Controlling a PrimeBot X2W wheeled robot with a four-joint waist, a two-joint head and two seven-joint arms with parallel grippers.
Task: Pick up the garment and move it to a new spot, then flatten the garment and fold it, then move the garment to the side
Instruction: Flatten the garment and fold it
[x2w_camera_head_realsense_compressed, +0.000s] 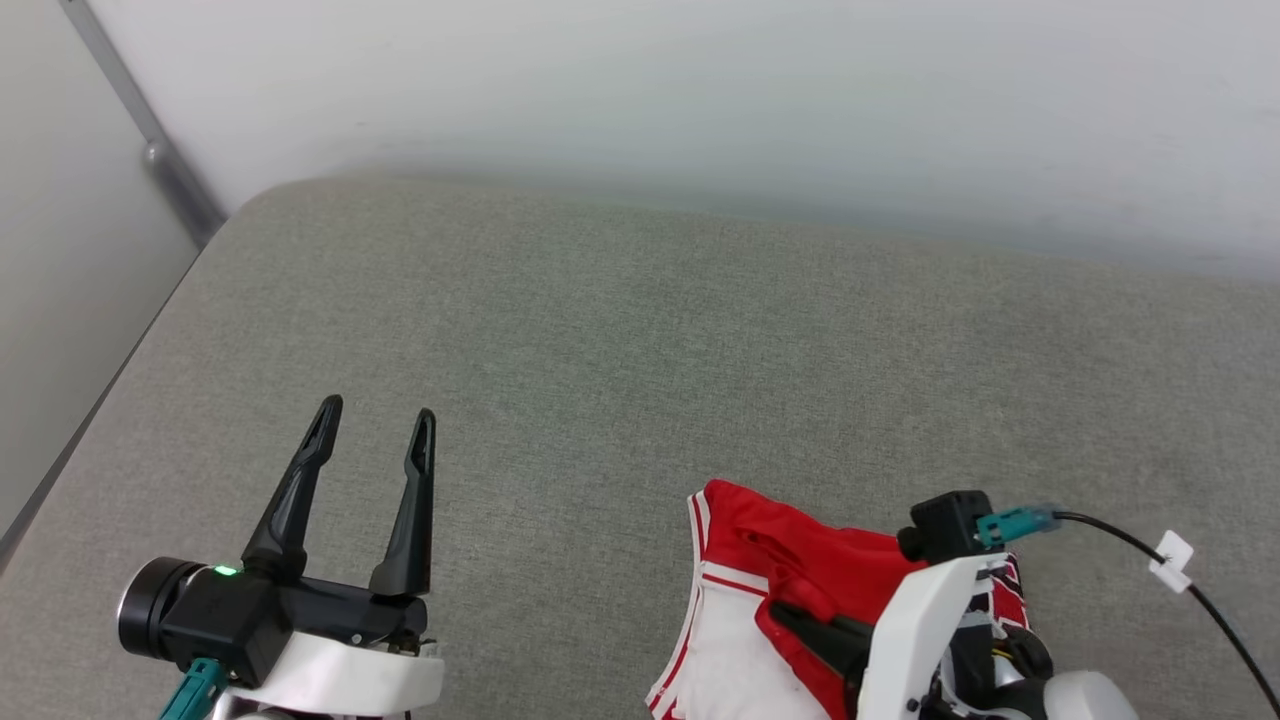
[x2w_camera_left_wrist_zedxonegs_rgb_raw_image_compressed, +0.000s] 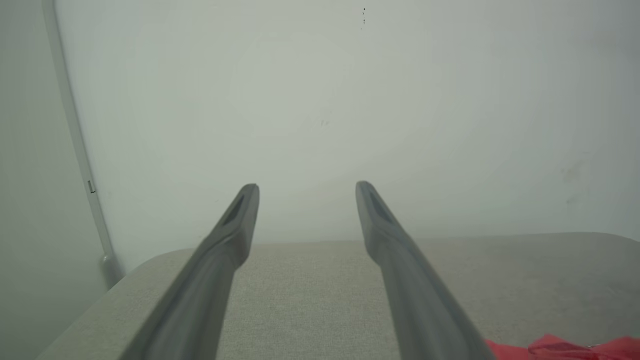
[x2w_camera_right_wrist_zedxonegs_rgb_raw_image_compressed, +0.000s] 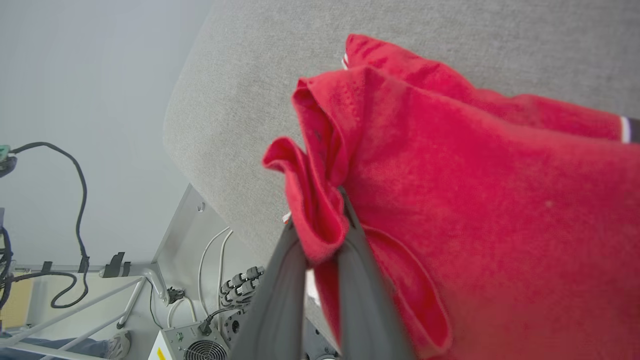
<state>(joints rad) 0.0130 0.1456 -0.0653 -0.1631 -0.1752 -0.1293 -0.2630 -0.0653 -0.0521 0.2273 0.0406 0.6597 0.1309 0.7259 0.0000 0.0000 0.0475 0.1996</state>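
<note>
The right end effector (x2w_camera_right_wrist_zedxonegs_rgb_raw_image_compressed: 318, 215) is clamped on a bunched fold of the red garment (x2w_camera_head_realsense_compressed: 800, 565), which lies partly folded at the near edge of the desk (x2w_camera_head_realsense_compressed: 600, 340), toward its right end. The left end effector (x2w_camera_head_realsense_compressed: 378, 412) hangs over the desk's near left, fingers apart, empty. This is probably the first pick-up; next comes a release of the fold. The partly folded garment has no clear long axis; its striped trim runs toward the desk's far edge.

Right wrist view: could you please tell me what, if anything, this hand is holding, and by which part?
The right hand pinches the garment by a bunched fold of red fabric; the open left hand holds nothing.
</note>
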